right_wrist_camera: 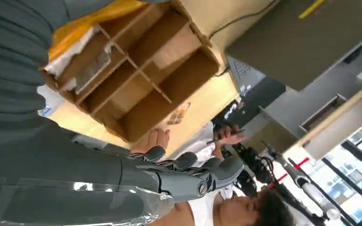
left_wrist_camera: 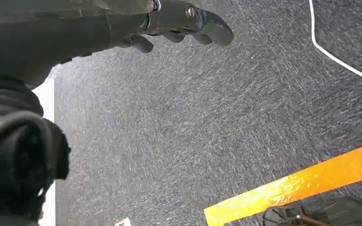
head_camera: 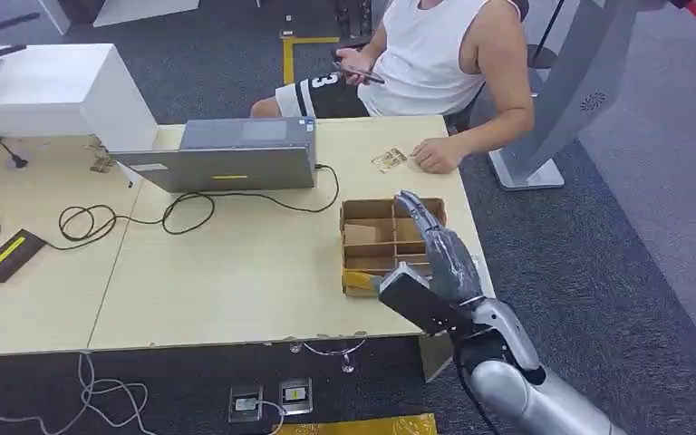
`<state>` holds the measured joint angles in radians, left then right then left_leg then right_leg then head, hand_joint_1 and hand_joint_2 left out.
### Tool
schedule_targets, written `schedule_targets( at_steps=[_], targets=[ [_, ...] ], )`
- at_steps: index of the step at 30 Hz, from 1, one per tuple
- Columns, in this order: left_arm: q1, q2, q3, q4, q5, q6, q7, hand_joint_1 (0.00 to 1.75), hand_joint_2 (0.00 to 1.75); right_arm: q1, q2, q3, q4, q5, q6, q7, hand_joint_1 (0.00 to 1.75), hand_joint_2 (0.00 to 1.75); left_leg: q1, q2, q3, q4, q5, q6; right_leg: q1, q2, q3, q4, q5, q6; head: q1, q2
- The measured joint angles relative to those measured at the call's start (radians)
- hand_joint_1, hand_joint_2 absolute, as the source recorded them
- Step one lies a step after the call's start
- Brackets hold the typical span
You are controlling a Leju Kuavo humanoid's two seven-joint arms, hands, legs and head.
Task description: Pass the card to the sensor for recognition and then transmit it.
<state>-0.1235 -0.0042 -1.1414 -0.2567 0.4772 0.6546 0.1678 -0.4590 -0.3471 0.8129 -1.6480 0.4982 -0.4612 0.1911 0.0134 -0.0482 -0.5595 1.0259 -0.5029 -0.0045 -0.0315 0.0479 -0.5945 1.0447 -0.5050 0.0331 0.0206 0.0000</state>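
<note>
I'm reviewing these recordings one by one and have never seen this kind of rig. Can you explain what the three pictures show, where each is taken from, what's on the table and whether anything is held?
This is a humanoid robot with two silver arms ending in many-fingered hands. The head view looks forward and down from high on its body. There the right hand reaches over a compartmented cardboard box on a light wooden table; it appears to hold nothing. Also on the table: a grey laptop with black cables, a small black device, and a card beside the hand of a seated person, who holds a phone.

The other two pictures come from cameras at the wrists and are turned. The right wrist view shows the same box from close up. The left wrist view shows the left hand hanging over grey carpet, its fingers open with nothing in them.
</note>
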Motion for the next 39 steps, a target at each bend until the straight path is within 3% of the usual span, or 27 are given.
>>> schedule_targets(
  at_steps=[4, 9, 21, 39],
  targets=[
    [0.0, 0.001, 0.0, 0.0, 0.007, 0.003, 0.0, 0.0, 0.0, 0.029, -0.009, -0.001, -0.027, 0.0, 0.015, 0.0, 0.0, 1.75, 0.0, 0.0, 0.0, 0.0, 0.0, 0.0, 0.0, 0.0, 0.0, 0.0, 0.0, 0.0, 0.0, 0.0],
    [0.002, 0.002, 0.0, 0.0, 0.018, 0.013, 0.0, 0.0, 0.0, 0.075, -0.013, -0.003, -0.033, 0.056, 0.089, 0.033, 0.0, 1.75, 0.0, 0.0, 0.0, 0.0, 0.0, 0.0, 0.0, 0.0, 0.0, 0.0, 0.0, 0.0, 0.0, 0.0],
    [0.001, 0.002, 0.0, -0.001, 0.014, 0.016, 0.0, 0.0, 0.0, 0.083, -0.034, -0.031, -0.011, 0.402, 0.177, 0.28, 0.0, 1.75, 0.0, 0.0, 0.0, 0.0, 0.0, 0.0, 0.0, 0.0, 0.0, 0.0, 0.0, 0.0, 0.0, 0.0],
    [-0.011, 0.002, 0.0, -0.001, 0.01, 0.016, 0.004, 0.0, 0.0, 0.028, -0.049, -0.04, 0.03, 0.507, 0.241, 0.307, 0.0, 1.75, 0.0, 0.0, 0.0, 0.0, 0.0, 0.0, 0.0, 0.0, 0.0, 0.0, 0.0, 0.0, 0.0, 0.0]
  ],
)
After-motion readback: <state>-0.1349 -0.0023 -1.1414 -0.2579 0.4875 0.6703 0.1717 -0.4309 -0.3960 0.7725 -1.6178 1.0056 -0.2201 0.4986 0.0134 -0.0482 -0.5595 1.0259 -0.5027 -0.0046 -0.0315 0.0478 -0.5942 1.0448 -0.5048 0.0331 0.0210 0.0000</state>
